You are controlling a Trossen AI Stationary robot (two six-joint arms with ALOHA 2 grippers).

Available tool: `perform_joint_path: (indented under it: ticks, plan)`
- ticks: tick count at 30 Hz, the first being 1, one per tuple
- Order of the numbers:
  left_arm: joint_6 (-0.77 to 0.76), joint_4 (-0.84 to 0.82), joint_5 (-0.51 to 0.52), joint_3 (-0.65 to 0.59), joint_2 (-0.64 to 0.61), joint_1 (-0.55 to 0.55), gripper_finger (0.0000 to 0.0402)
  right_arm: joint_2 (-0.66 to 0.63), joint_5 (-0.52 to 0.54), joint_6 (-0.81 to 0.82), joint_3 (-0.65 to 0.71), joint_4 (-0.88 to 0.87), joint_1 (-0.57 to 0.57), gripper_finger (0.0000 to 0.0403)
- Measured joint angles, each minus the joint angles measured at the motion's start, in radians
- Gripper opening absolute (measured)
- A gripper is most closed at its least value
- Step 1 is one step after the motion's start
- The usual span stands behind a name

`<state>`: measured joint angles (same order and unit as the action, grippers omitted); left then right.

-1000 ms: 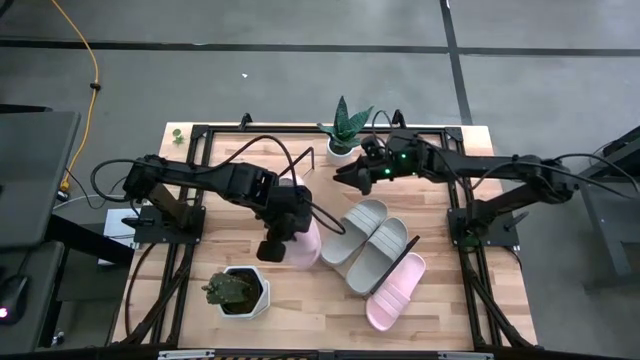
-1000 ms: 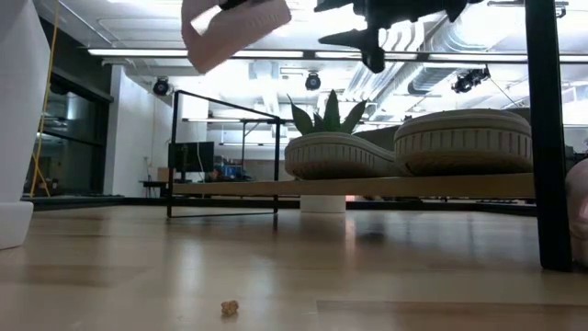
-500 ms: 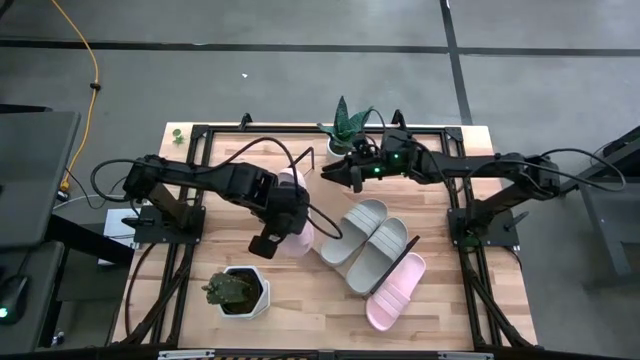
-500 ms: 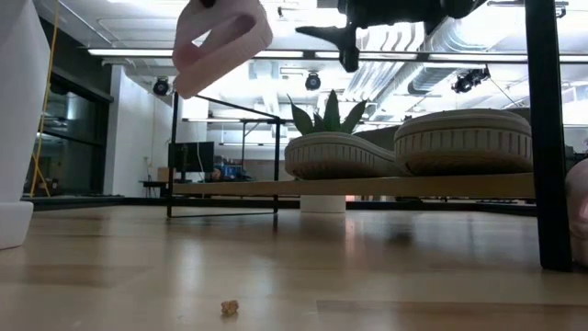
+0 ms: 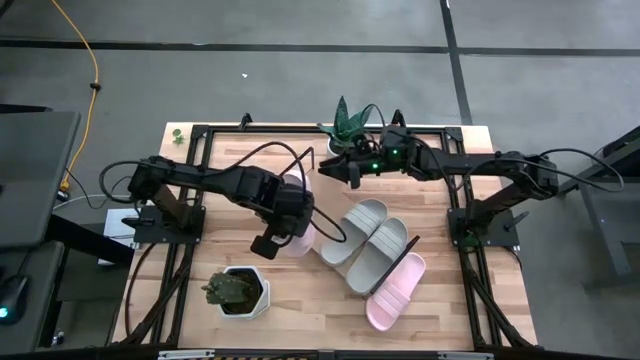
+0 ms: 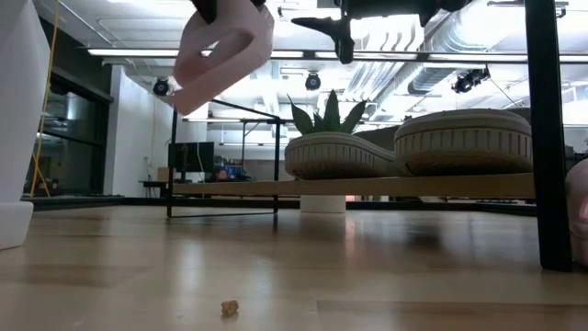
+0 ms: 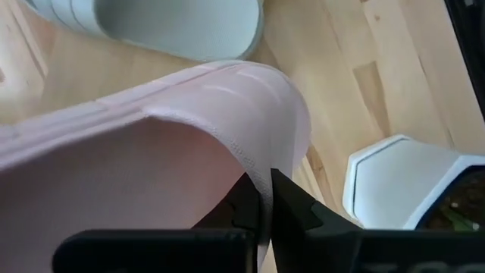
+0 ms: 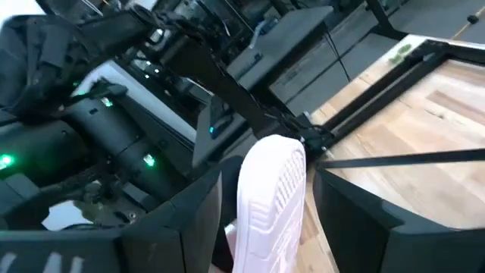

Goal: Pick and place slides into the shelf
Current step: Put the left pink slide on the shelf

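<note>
Wooden bench (image 5: 300, 305) on a grey concrete floor, black frame rails along both sides.

High view. The left gripper (image 5: 283, 232) hangs over the bench's middle, fingers clamped on a pale pink slide (image 5: 297, 243) lifted clear of the wood. The right gripper (image 5: 335, 168) sits near the far edge beside a spiky plant (image 5: 345, 125), fingers spread, empty. Two grey slides (image 5: 366, 243) lie side by side on the shelf (image 5: 412, 243) right of centre; a second pink slide (image 5: 395, 290) lies next to them toward the near right corner. A white pot with a plant (image 5: 236, 290) stands near the near edge.

Low view. The held pink slide hangs tilted, high above the bench, well apart from the shelf board. The two grey soles rest on that board.

Left wrist view. The fingers (image 7: 292, 203) pinch the rim of the pink slide's strap, one finger inside the strap, one outside. A grey slide and the white pot lie beyond.

Right wrist view. The pink slide's ridged sole shows upright between the two spread fingers (image 8: 186, 220), farther off, not touching them.

Judgement: carry step for the third slide. The next move likely calls for a swing toward the shelf's free end, the sole levelled before release, or a handover to the right gripper.
</note>
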<state>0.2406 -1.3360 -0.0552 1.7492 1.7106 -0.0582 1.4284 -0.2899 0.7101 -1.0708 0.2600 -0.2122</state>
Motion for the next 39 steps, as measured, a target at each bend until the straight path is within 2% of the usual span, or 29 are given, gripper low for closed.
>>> perform_joint_path:
  ticks: [7,22,34,39]
  plan:
    - [0.014,-0.017,-0.004,0.000,0.016,-0.001,0.0014,0.011,0.046,0.001,-0.004,-0.054,0.030,0.0199]
    - [0.071,-0.025,-0.012,0.000,0.033,-0.001,0.0007,0.088,0.081,0.063,-0.008,0.018,0.065,0.0200]
    - [0.077,-0.026,-0.013,0.000,0.033,-0.001,0.0007,0.119,0.122,0.049,-0.072,-0.033,0.065,0.0254]
    - [0.093,-0.026,-0.024,0.000,0.033,-0.001,0.0008,0.126,0.121,0.068,-0.073,-0.031,0.065,0.0259]
